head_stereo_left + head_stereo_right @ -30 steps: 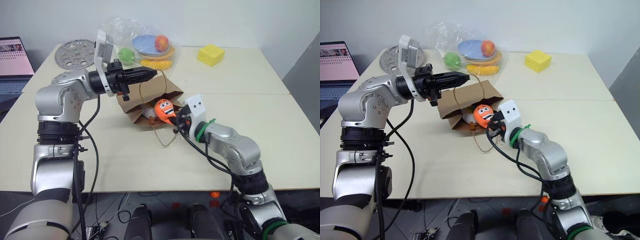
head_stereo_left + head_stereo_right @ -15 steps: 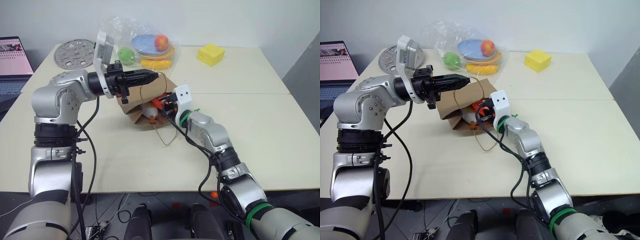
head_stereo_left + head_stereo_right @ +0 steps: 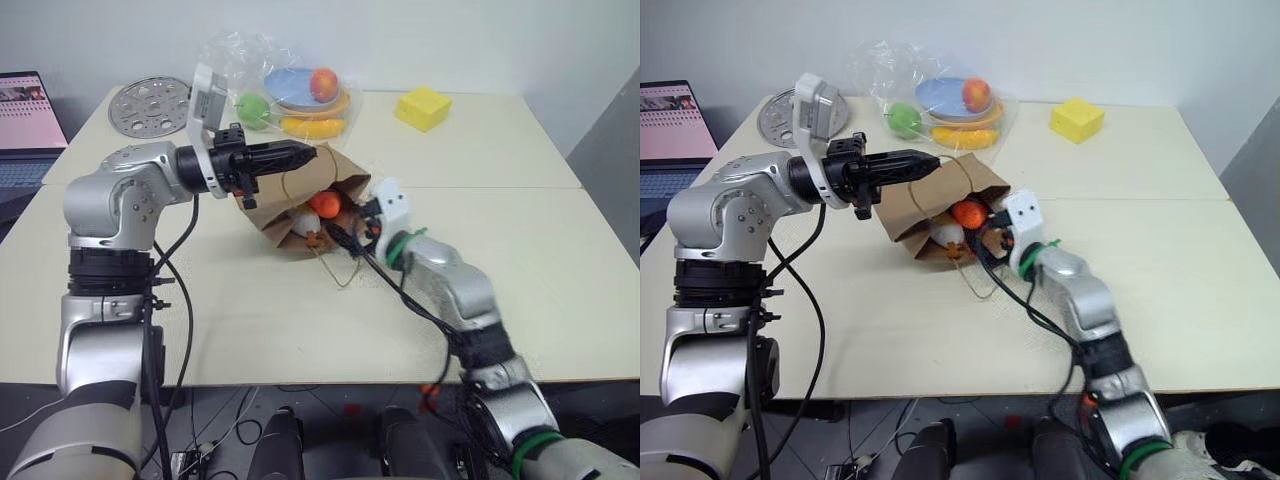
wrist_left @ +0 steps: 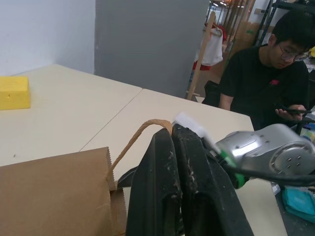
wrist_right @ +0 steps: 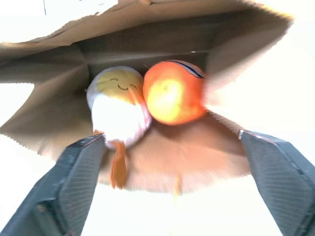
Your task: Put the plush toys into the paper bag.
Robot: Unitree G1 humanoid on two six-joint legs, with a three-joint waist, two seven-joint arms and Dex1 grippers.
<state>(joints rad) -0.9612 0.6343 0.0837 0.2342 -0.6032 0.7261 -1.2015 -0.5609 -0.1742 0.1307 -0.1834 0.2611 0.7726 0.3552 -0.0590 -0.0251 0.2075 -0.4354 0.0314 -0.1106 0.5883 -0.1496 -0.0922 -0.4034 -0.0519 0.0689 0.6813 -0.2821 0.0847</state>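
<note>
Bag [image 3: 290, 205] of brown paper lies on side at middle of surface [image 3: 520, 260], mouth open. White egg toy [image 5: 118, 105] and orange carrot toy [image 5: 173, 92] sit inside, touching, maybe. Left end effector [image 3: 300, 152] clenched on cord handle [image 4: 140, 135]. Right end effector [image 5: 170, 184] released, spread wide at bag mouth.

plush toys [image 3: 958, 222] inside paper bag [image 3: 923, 203], left pincer [image 3: 928, 160] pinching handle

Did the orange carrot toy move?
Yes. The carrot went from the right claw, outside the bag's mouth, into the paper bag, beside the white toy.
</note>
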